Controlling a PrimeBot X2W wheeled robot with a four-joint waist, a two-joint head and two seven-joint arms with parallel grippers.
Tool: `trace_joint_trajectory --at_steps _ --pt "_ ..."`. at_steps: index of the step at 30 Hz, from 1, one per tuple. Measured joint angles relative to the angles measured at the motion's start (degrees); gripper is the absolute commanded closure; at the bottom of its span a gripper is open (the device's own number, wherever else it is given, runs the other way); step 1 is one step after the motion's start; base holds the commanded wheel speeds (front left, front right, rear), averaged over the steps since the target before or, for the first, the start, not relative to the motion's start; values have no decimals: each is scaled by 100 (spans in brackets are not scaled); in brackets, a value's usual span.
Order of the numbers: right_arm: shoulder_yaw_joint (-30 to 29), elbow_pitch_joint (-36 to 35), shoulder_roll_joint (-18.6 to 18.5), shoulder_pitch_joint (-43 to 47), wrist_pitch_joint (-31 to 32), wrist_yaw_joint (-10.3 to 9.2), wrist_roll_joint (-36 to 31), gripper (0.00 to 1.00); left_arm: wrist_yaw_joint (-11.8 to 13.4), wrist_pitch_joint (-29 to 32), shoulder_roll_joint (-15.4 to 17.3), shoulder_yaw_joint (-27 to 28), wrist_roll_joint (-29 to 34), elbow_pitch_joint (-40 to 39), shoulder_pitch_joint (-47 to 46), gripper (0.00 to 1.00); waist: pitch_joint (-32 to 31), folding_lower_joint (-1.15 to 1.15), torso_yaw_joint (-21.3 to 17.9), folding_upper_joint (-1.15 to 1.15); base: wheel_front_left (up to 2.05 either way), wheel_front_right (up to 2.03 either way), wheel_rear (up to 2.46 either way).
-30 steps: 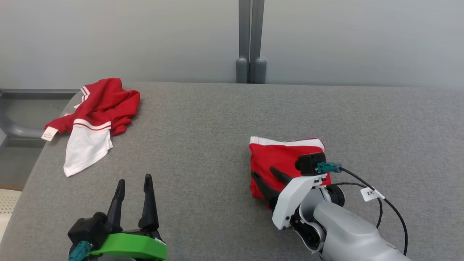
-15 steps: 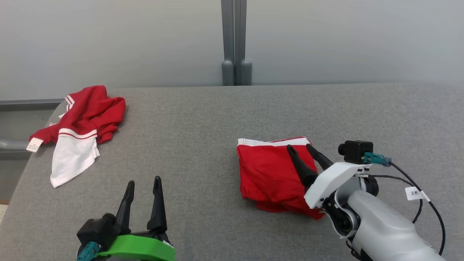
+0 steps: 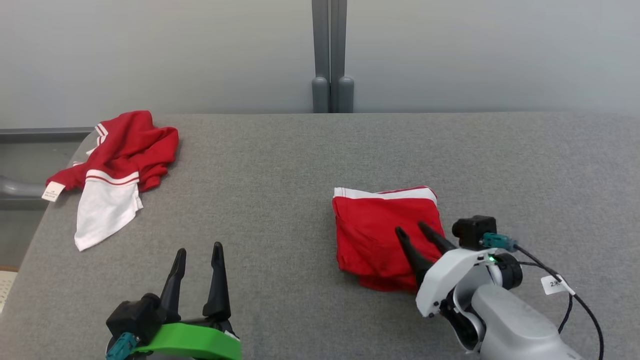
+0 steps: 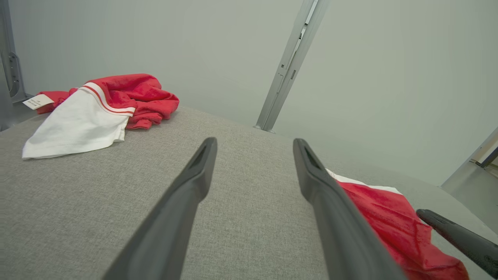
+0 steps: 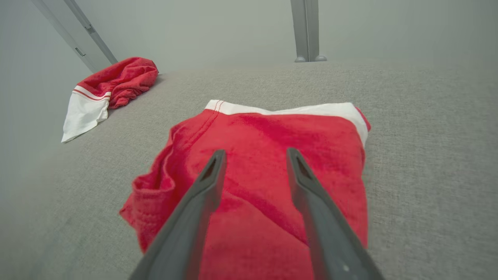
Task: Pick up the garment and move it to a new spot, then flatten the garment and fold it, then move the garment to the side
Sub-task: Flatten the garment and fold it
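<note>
Item one: folded red garment, white band along its far edge, lying flat on the grey bench, nearer me than the grey post and a little to its right. Item two: my right pincer, jaws parted with nothing between them, tips poised over the near right part of that garment; whether they touch the cloth I cannot tell. Item three: my left pincer, jaws wide and empty, low over bare bench, well left of the post and close to me. Item four: crumpled red-and-white garment, far left of the post, at the bench's rounded corner, well apart from both pincers. Progress, as I judge it: moving, flattening and folding look done for item one, though its near-left edge sits bunched; shifting it aside is left to do.
</note>
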Motion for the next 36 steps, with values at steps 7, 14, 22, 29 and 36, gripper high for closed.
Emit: trace_joint_trajectory --at_steps 7,14,22,29,36 --pt "449 394 363 -1 0 0 33 100 -4 0 0 31 1 22 -40 0 49 0 178 0 0 0 0" --pt "1056 359 486 -8 0 0 137 100 -5 0 0 48 2 13 -57 0 105 0 292 0 0 0 0" --pt "1534 444 510 -109 0 0 212 100 4 0 0 73 1 2 -57 0 138 0 258 0 0 0 0" --pt "936 -243 328 -156 0 0 16 30 2 0 0 116 71 31 -58 0 110 0 93 0 0 0 0" --pt "-466 -1103 167 272 0 0 -750 0 -46 0 1 120 298 147 -165 0 36 0 -139 0 0 0 0"
